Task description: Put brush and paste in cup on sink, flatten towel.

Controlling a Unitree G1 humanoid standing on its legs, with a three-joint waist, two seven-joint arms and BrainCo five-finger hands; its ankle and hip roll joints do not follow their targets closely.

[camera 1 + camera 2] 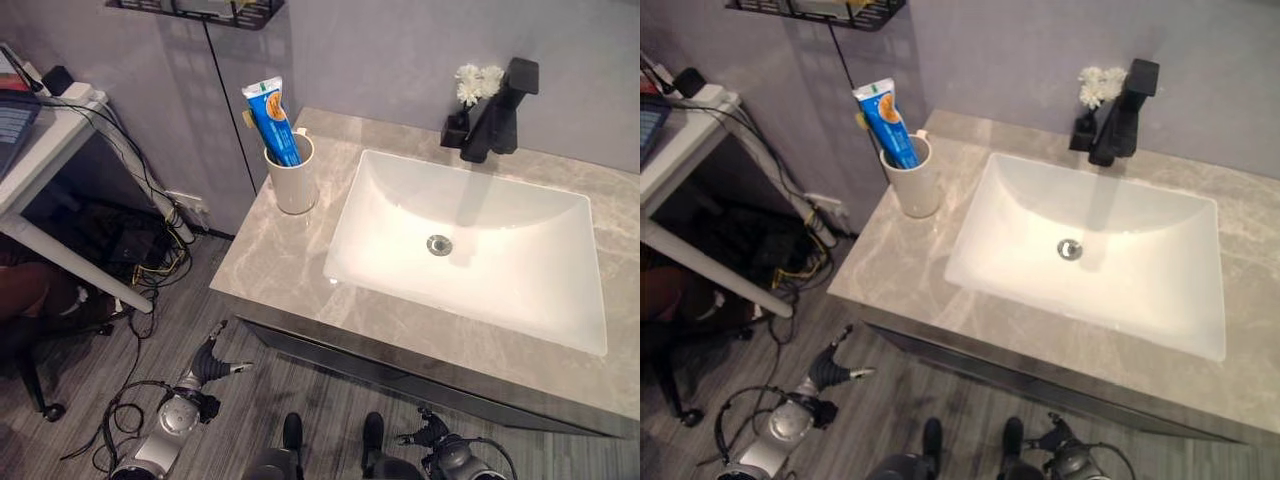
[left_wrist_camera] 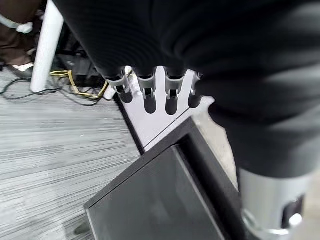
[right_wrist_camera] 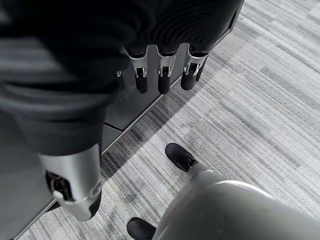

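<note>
Both hands hang low before the cabinet, left hand and right hand, fingers relaxed, holding nothing. Farther, on the marble surface near its left edge, the white cup holds the blue toothpaste tube upright, leaning left. The sink basin lies right of it.

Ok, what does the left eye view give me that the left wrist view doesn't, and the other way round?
Left eye: the cup holding the toothpaste tube, on the counter beside the basin. Left wrist: the left robot hand up close, fingers straight, holding nothing. Both: the dark cabinet front and the grey floor.
</note>
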